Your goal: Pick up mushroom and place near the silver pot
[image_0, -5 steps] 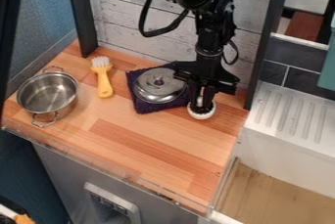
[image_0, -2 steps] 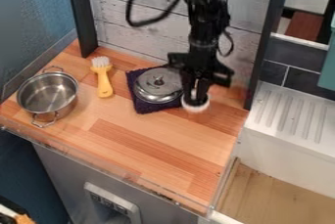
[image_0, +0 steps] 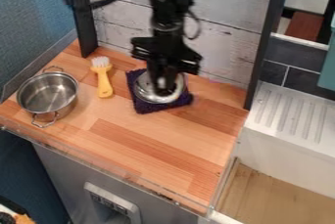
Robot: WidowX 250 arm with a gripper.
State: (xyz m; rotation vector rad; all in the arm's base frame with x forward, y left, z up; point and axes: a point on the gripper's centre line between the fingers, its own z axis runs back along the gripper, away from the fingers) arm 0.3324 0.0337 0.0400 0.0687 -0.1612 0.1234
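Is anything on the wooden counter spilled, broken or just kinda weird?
Nothing looks spilled or broken. One slightly funny thing: the metal lid is on the dark purple cloth, under the claw, while the silver pot stands uncovered at the counter's left side. That's probably fine, though.

Wood-strip desk (image_0: 157, 140): on it lies a yellow-handled brush (image_0: 104, 81), its white bristles toward the whitish plank wall (image_0: 229, 27). Beside the brush, a round metal lid (image_0: 141, 91) rests on a dark purple cloth (image_0: 144, 106). Right of the desk: a white ribbed drainboard (image_0: 288, 113). Below the desk: a grey front panel (image_0: 65, 169).
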